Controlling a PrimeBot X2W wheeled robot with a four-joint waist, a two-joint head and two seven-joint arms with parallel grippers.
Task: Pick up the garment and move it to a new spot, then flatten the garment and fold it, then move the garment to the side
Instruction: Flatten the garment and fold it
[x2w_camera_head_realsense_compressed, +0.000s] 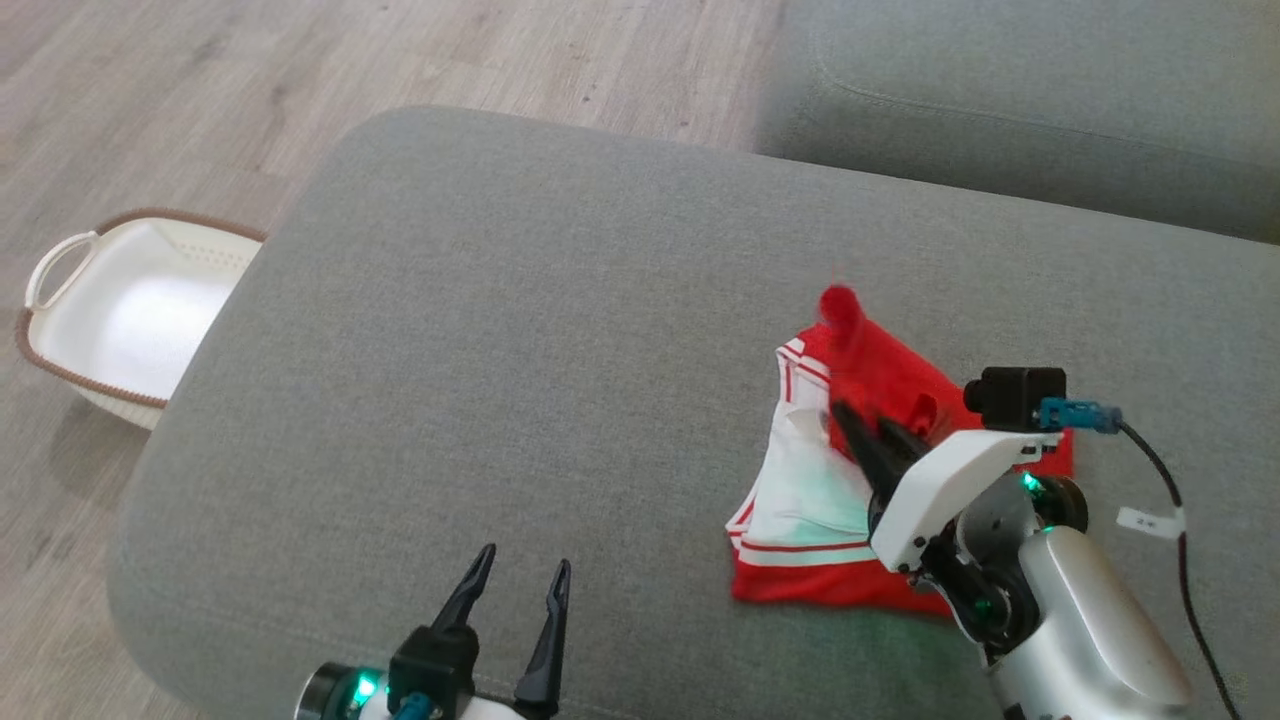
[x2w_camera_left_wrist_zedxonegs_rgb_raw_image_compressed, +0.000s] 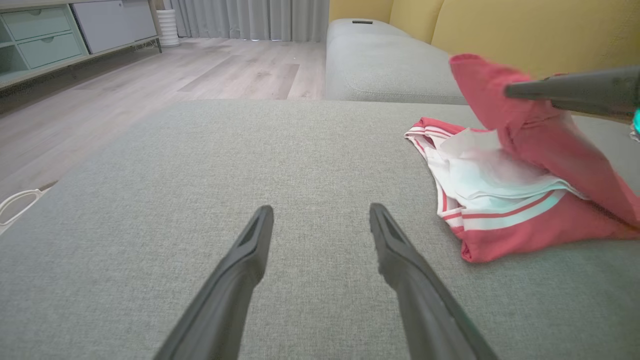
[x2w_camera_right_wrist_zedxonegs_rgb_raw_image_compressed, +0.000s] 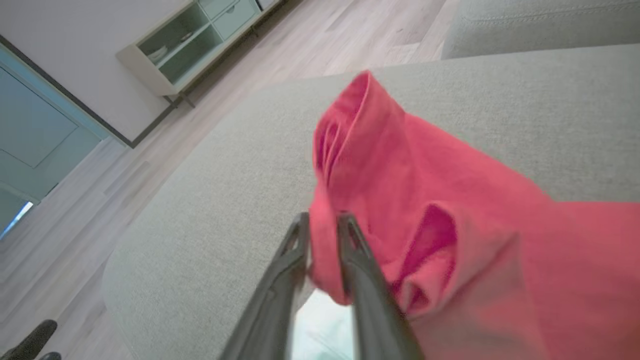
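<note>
The garment (x2w_camera_head_realsense_compressed: 800, 505) is a red piece with white lining and white stripes, lying partly folded at the right of the grey cushion (x2w_camera_head_realsense_compressed: 500, 350). My right gripper (x2w_camera_head_realsense_compressed: 858, 415) points into it from the near right, its two fingers close together with a red fold between them. That fold (x2w_camera_right_wrist_zedxonegs_rgb_raw_image_compressed: 370, 150) stands raised above the rest of the garment (x2w_camera_right_wrist_zedxonegs_rgb_raw_image_compressed: 500, 240), around my right gripper (x2w_camera_right_wrist_zedxonegs_rgb_raw_image_compressed: 322, 220). From the left wrist, the garment (x2w_camera_left_wrist_zedxonegs_rgb_raw_image_compressed: 500, 200) is at the right, with the lifted flap hanging off the right gripper's finger (x2w_camera_left_wrist_zedxonegs_rgb_raw_image_compressed: 575, 92). My left gripper (x2w_camera_head_realsense_compressed: 527, 556) (x2w_camera_left_wrist_zedxonegs_rgb_raw_image_compressed: 321, 210) is open and holds nothing, well to the garment's left.
A white laundry basket (x2w_camera_head_realsense_compressed: 130, 310) with a brown rim stands on the wooden floor left of the cushion. A second grey cushion (x2w_camera_head_realsense_compressed: 1000, 90) lies beyond it at the back right. A pale green cabinet (x2w_camera_left_wrist_zedxonegs_rgb_raw_image_compressed: 40, 35) stands across the room.
</note>
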